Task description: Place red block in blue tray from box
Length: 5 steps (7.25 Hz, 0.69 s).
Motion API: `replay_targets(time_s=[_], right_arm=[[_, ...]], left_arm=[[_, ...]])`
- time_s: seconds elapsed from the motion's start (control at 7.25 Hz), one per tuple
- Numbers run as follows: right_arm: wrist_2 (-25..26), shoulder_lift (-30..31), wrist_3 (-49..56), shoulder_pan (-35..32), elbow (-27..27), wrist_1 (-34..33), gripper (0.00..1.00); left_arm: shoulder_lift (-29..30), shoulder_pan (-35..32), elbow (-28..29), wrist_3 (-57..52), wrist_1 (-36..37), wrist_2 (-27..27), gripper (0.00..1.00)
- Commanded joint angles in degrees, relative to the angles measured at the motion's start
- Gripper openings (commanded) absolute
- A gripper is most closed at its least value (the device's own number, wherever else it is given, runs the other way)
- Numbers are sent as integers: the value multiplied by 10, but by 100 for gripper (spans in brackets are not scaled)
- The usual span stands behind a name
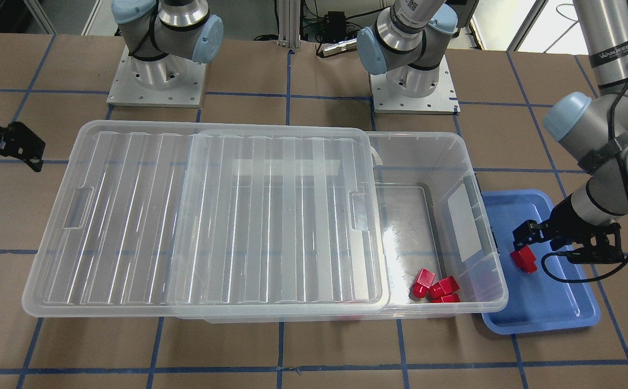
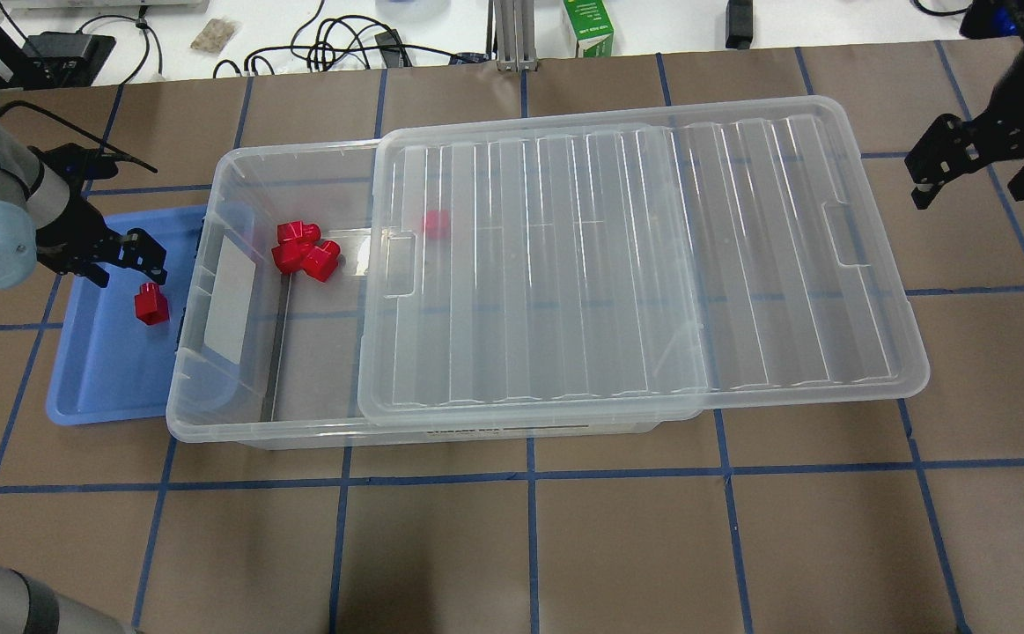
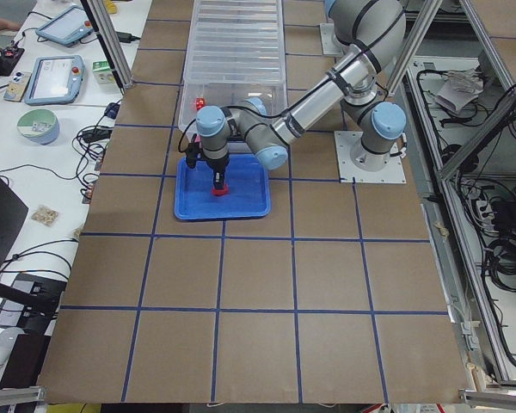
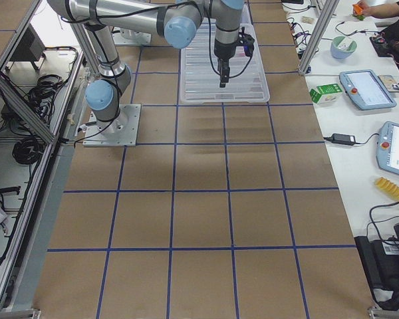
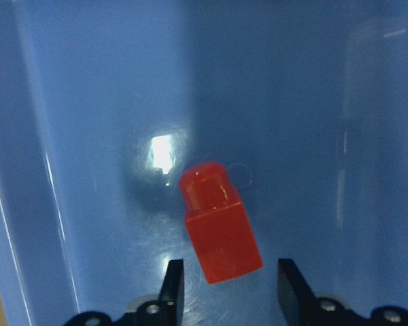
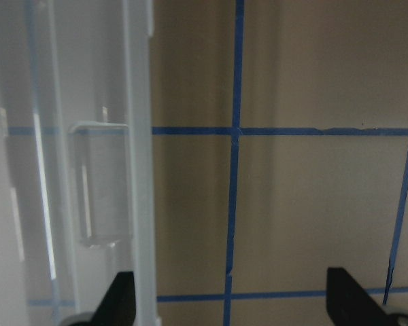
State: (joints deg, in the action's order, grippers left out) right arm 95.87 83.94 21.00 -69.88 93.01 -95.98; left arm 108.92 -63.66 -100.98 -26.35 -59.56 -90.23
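One red block [image 5: 217, 224] lies on the floor of the blue tray [image 1: 551, 302], its round stub pointing away from the wrist camera. My left gripper [image 5: 231, 285] hovers just over it, open, with a gap between each finger and the block; it also shows in the overhead view [image 2: 137, 260]. Three more red blocks [image 2: 305, 251] lie together in the open end of the clear box [image 2: 212, 414]. Another red block [image 2: 435, 222] shows dimly under the lid. My right gripper [image 2: 961, 172] is open and empty over the table, beyond the far end of the lid.
The ribbed clear lid [image 2: 635, 264] is slid sideways, covering most of the box and overhanging its far end. The blue tray [image 2: 98, 370] sits tight against the box's open end. Both arm bases [image 1: 154, 81] stand behind the box.
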Motion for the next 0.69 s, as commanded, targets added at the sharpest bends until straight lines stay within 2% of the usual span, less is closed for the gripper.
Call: replay_targets(time_s=[0.0,0.28,0.55], right_arm=[[39,-64,4,5,31,-68,100],[35,-62,-3,2,31,-61,100],[18,-60,-4,-4,30,-61,100]], left_arm=[[-66,-27,46,34,-100,-4,96],[-133,-37,99,55,-228,3,100],[-183,-191,100,133,-249,-5,100]])
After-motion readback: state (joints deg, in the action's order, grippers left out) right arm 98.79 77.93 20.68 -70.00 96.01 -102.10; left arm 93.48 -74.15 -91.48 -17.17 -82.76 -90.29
